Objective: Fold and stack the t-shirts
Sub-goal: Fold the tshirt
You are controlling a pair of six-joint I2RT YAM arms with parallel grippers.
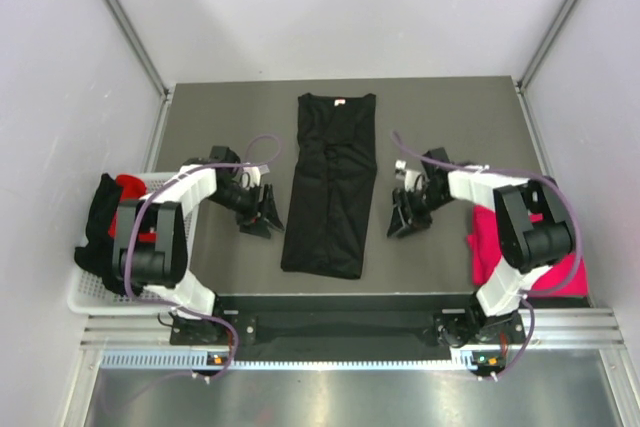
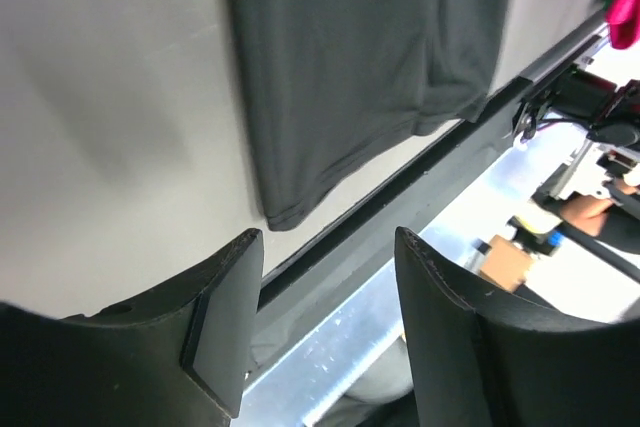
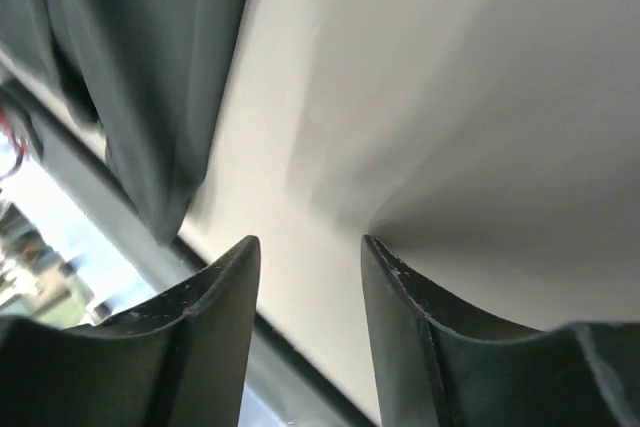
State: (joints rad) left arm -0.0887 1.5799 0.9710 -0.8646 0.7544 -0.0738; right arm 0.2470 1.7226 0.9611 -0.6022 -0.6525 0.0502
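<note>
Black t-shirt (image 1: 330,187) folded lengthwise between left gripper (image 1: 264,219) and right gripper (image 1: 404,221), both empty

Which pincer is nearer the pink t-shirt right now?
Right. The right pincer is across a bit of bare table from the pink t-shirt; the left pincer is far off, beyond the folded black t-shirt.

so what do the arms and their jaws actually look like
Both the left arm and right arm have white shells with black joint housings, and a thin purple cable loops along each. The jaws are matte black, curved and tapering, with flat inner pads.
</note>
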